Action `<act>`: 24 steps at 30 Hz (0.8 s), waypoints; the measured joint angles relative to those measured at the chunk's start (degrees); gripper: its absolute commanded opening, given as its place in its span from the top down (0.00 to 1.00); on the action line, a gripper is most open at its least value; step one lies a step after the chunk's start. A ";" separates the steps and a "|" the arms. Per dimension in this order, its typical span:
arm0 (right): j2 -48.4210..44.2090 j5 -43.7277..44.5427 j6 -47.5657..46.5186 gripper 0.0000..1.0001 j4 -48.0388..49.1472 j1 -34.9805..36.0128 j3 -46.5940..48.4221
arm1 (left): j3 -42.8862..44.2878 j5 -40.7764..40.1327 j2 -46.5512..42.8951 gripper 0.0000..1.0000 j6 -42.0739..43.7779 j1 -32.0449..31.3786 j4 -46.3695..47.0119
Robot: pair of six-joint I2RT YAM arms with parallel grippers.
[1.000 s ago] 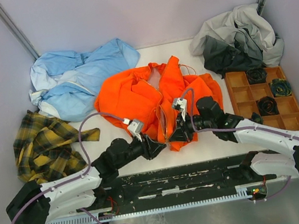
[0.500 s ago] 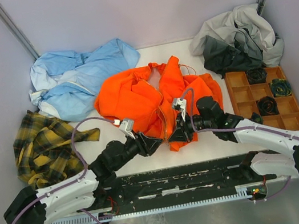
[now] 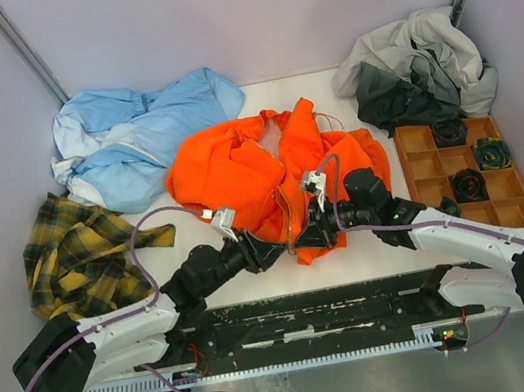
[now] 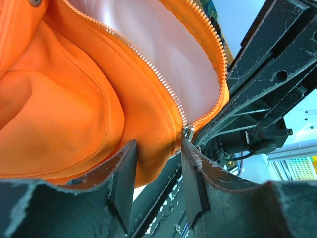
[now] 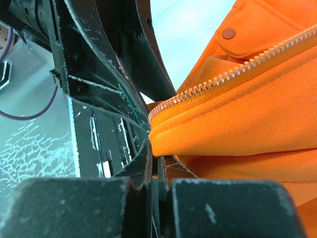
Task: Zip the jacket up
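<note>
Nearest you, your right gripper (image 5: 152, 148) is clamped tight on the near hem corner of the jacket (image 3: 228, 176), just below the zipper (image 4: 148, 64) teeth. Your left gripper (image 4: 156, 166) stands about half open. Orange fabric bulges unpinched between its fingers (image 4: 124, 168), with the slider (image 4: 188, 132) at one fingertip. The jacket lies mid-table (image 3: 294, 89), long axis near to far — hem toward you, pink-lined opening toward the back.

The jacket (image 3: 238, 175) — bright orange soft fabric — lies crumpled in the middle of the work area, front open. Its light-coloured zipper (image 4: 153, 69) is undone: both tooth rows diverge from the slider (image 4: 188, 132) at the bottom hem, exposing pale pink lining (image 4: 168, 44).
</note>
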 measured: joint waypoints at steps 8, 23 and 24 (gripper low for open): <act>0.48 -0.07 0.00 0.99 0.50 0.00 0.00 | -0.48 2.97 1.66 0.85 -0.52 0.20 3.45; 0.15 7.69 2.16 0.89 -0.39 1.18 0.00 | -2.43 4.42 -1.42 0.97 -0.61 0.24 2.86; 0.17 7.82 2.25 0.87 -0.46 1.29 0.00 | -2.21 4.20 -1.46 0.97 -0.85 0.24 2.08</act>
